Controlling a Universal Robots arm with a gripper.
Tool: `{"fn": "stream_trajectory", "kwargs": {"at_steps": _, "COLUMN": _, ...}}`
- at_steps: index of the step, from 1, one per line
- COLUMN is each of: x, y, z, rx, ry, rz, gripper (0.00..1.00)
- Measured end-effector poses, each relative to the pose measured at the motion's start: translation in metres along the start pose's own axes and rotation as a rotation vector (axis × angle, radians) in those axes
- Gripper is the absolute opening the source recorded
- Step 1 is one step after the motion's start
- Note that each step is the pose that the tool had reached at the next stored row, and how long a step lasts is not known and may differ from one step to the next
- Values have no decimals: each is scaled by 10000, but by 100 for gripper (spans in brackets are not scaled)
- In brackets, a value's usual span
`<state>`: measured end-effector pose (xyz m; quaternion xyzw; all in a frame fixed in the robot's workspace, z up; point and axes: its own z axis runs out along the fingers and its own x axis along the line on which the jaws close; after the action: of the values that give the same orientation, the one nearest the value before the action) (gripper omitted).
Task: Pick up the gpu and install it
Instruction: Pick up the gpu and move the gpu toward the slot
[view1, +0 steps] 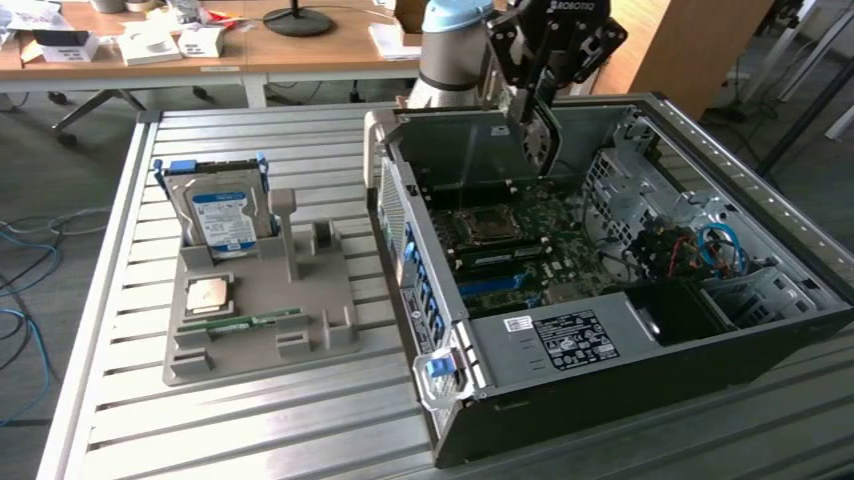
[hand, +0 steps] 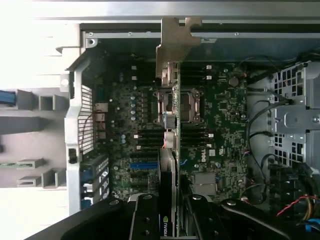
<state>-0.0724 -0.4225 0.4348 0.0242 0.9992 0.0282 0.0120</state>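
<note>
One robot arm carries one claw, its two fingers half closed and clamping one gpu. The card hangs on edge straight below the claw, silvery bracket farthest from the fingers. Beneath the claw lies one open computer case, its one motherboard facing up. Well off from the claw, toward the exterior view's left, one grey tray holds one hard drive, one processor chip and one memory stick. Everything rests on one slatted metal table. Behind the claw stands a wooden desk; blue cables lie on the floor.
</note>
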Motion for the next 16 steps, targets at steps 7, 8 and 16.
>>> {"fn": "stream_trajectory", "kwargs": {"at_steps": 7, "x": -237, "y": 11, "z": 6, "rx": -12, "ry": 1, "rz": -4, "gripper": 26}}
{"fn": "stream_trajectory", "kwargs": {"at_steps": 8, "x": -265, "y": 13, "z": 6, "rx": -13, "ry": 2, "rz": -7, "gripper": 26}}
{"fn": "stream_trajectory", "kwargs": {"at_steps": 16, "x": -467, "y": 22, "z": 11, "rx": -25, "ry": 5, "rz": -61, "gripper": 26}}
